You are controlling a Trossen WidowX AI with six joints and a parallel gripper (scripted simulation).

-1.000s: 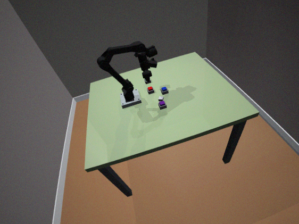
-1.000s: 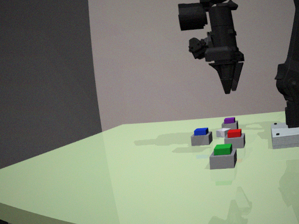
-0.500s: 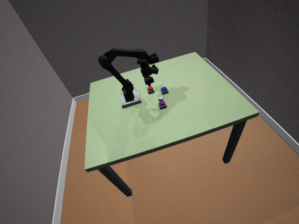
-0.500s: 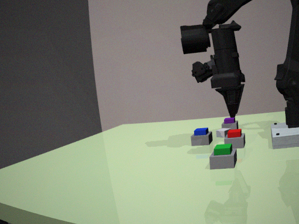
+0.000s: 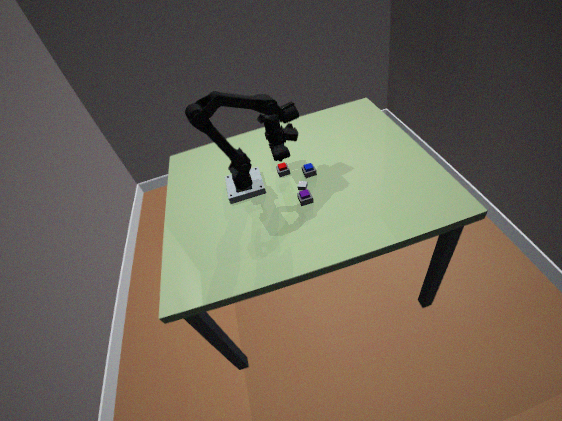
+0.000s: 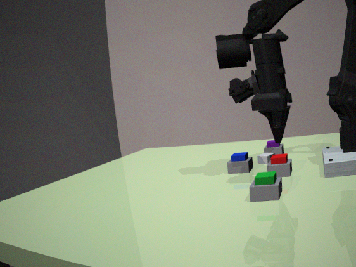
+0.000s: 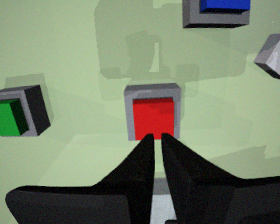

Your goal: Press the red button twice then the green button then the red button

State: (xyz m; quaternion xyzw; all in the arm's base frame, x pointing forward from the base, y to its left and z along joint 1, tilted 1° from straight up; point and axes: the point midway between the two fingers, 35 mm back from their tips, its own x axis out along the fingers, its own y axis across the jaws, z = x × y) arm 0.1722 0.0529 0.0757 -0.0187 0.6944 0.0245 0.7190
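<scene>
The red button (image 5: 282, 166) (image 6: 279, 158) (image 7: 154, 119) sits in its grey housing, with its cap standing up. My gripper (image 6: 278, 143) (image 7: 157, 139) is shut and empty, its tips pointing down a little above the red button, with a gap between tips and cap in the exterior view. In the wrist view the tips overlap the cap's near edge. The green button (image 6: 265, 178) (image 7: 10, 117) stands to the left of the red one in the wrist view, its cap up. In the top view the green button is hidden behind the gripper.
A blue button (image 5: 308, 166) (image 6: 239, 156) (image 7: 225, 5), a purple button (image 5: 305, 194) (image 6: 272, 144) and a small white block (image 5: 302, 185) (image 6: 265, 158) (image 7: 271, 56) stand near the red button. The arm's pale base plate (image 5: 246, 194) (image 6: 339, 169) lies close by on the green table (image 5: 375, 186) (image 6: 95, 210).
</scene>
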